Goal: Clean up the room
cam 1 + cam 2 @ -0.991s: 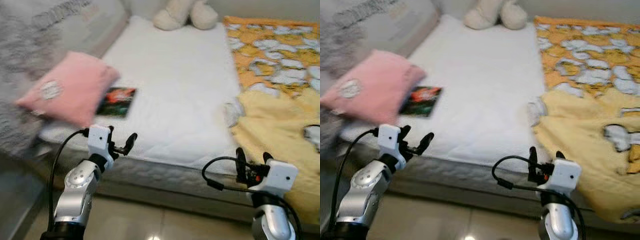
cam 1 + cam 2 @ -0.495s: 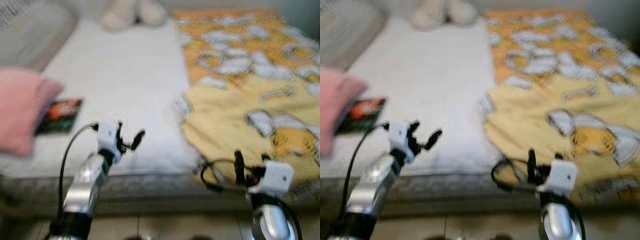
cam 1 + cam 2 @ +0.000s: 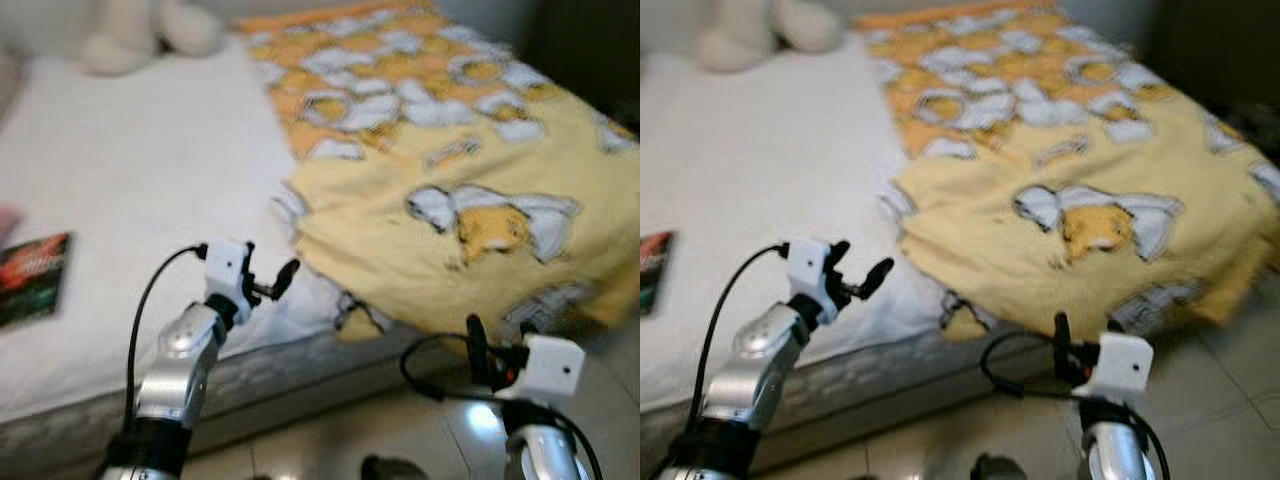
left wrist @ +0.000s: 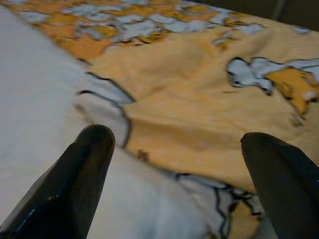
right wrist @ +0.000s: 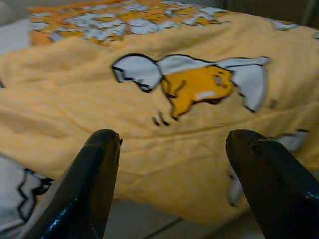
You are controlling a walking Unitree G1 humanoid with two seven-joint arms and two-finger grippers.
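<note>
Head views blurred. Bed with white sheet takes the left and centre of the frame; yellow blanket with orange and white cartoon print is rumpled across its right half, its lower edge hanging over the bed's front side toward the tiled floor at lower right. Cream plush toy sits at the upper left, on the sheet at the far end. Dark book with red cover art lies flat at the left edge, on the sheet, well apart from the blanket.

Left claw is raised at lower centre-left, above the bed's front edge, near the blanket's bunched corner; fingers spread, holding nothing. In the left wrist view the two black fingers stand wide apart with blanket fold and white sheet between them.

Right claw is at lower right, in front of the hanging blanket edge, over the floor; fingers spread and empty in the right wrist view, blanket's cartoon print ahead of them.
</note>
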